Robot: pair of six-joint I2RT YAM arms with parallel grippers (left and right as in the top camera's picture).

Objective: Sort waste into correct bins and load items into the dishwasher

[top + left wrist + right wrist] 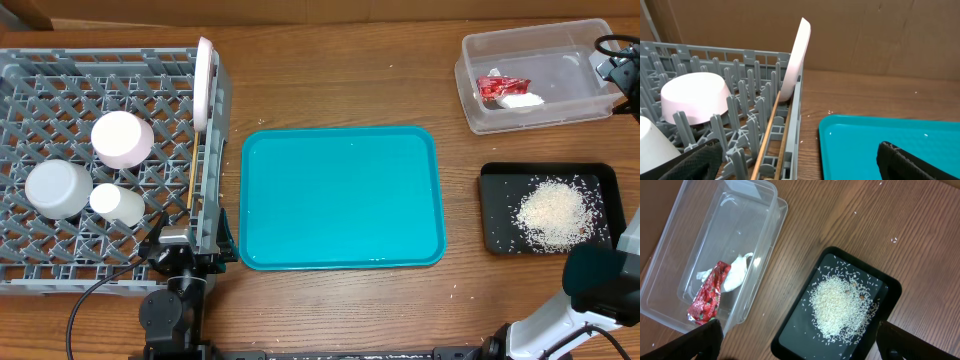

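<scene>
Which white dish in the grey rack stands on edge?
The large white round plate, upright at the grey lattice rack's wall nearest the teal tray; the other three rest low on the grid.

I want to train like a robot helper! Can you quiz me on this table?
1. True or false: the crinkled red foil wrapper lies in the clear plastic rectangular tub.
2. Fill in: the large white round plate stands on its ____ in the grey plastic dish rack.
3. Where are the small white rice-like crumbs? A) teal rectangular tray B) shallow black rectangular tray C) grey plastic dish rack
Key: 1 true; 2 edge; 3 B.
</scene>
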